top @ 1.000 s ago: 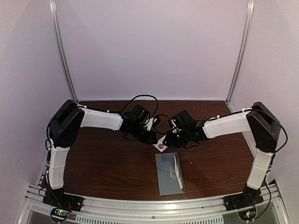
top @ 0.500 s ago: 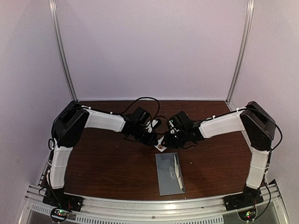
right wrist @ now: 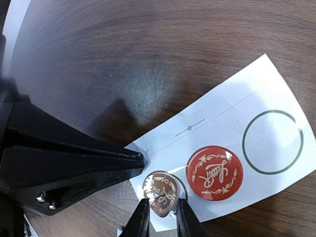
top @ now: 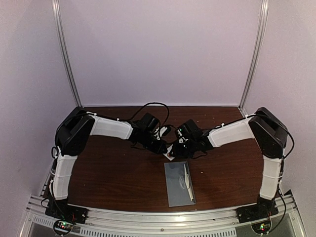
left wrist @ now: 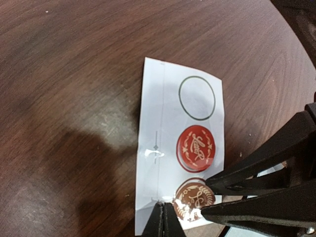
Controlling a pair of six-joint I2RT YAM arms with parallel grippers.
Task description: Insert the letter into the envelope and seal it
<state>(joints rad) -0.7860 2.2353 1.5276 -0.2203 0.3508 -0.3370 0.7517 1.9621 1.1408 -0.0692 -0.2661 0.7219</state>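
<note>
While pinning sticker card (left wrist: 168,123) at 6 o'clock edge with closed left gripper (left wrist: 163,219), closing right gripper around lifted seal sticker (right wrist: 160,193): could fold, stick to jaws, drag card.

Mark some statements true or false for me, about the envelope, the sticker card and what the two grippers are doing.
1. The envelope lies apart from the sticker card. True.
2. Three red stickers lie flat on the card. False: one ring is empty, one red sticker lies flat, and a darker sticker sits between the right gripper's fingertips.
3. One gripper stands wide open. False: the left gripper is closed on the card's edge, and the right is partly open around the darker sticker.
4. The empty ring is at the card's end farthest from both grippers. True.
</note>
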